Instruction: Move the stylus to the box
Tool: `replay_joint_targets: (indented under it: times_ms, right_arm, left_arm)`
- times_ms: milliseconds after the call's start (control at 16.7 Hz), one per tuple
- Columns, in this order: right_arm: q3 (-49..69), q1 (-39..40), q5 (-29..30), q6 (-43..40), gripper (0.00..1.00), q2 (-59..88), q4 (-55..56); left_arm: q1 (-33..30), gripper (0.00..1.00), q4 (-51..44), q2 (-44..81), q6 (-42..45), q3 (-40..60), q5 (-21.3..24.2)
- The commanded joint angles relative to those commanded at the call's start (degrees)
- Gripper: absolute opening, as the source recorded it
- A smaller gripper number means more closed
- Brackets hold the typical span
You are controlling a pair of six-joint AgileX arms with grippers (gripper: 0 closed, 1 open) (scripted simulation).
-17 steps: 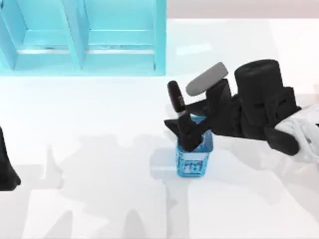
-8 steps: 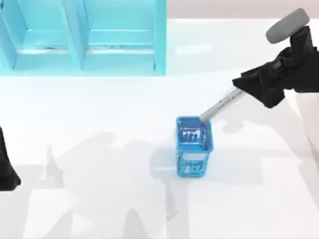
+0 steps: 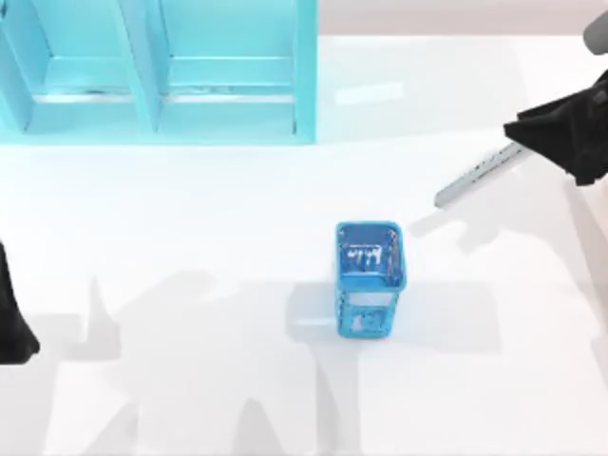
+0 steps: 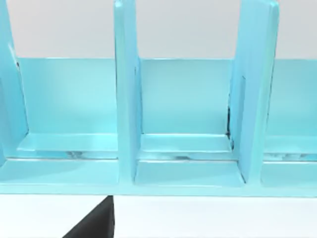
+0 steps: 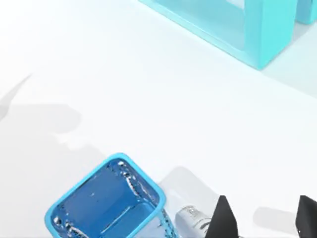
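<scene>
White and glossy, the table [image 3: 190, 285] carries soft grey shadows across its lower half in the top view. At about eleven o'clock stands the box [image 3: 157, 71], a pale turquoise unit split by upright dividers into open compartments. The left wrist view looks straight into those compartments.

Just right of the table's centre stands the blue cup [image 3: 370, 280], open at the top and well apart from the box.

At roughly two o'clock from the cup, near the table's right edge, the right gripper [image 3: 532, 141] hangs above the table with the stylus [image 3: 480, 176] pinched between its closed fingers. The thin silver-grey barrel slants down from the gripper toward the cup, at about eight o'clock from the gripper, and its free tip is clear of the cup's rim. In the right wrist view the two dark fingertips [image 5: 223, 220] point down near the cup, with a bit of the silver barrel between cup and fingers.

At nine o'clock, on the table's left edge, the left arm [image 3: 11, 318] sits parked; I cannot tell how its gripper is set.
</scene>
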Motion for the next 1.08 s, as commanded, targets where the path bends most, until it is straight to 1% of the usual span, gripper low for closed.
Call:
replay_joint_targets:
  times_ms: [180, 360, 540, 840, 960, 1080]
  right_arm:
    - [0.54, -0.16, 0.32, -0.39, 0.00, 0.42, -0.72]
    - [4.41, -3.80, 2.86, -4.02, 0.00, 1.36, -6.42]
    - [10.47, -10.56, 7.64, -9.53, 0.00, 2.15, -16.68]
    - [20.40, -24.67, 18.00, -18.47, 0.00, 2.09, -35.56]
    - [22.94, -29.28, 21.67, -20.84, 0.00, 1.92, -40.79]
    - [24.30, -32.01, 24.10, -22.13, 0.00, 1.74, -43.59]
  left_arm:
    - [0.00, 1.00, 0.00, 0.00, 0.00, 0.00, 0.00]
    - [0.00, 1.00, 0.00, 0.00, 0.00, 0.00, 0.00]
    - [0.00, 1.00, 0.00, 0.00, 0.00, 0.00, 0.00]
    - [0.00, 1.00, 0.00, 0.00, 0.00, 0.00, 0.00]
    - [0.00, 1.00, 0.00, 0.00, 0.00, 0.00, 0.00]
    - [0.00, 1.00, 0.00, 0.00, 0.00, 0.00, 0.00]
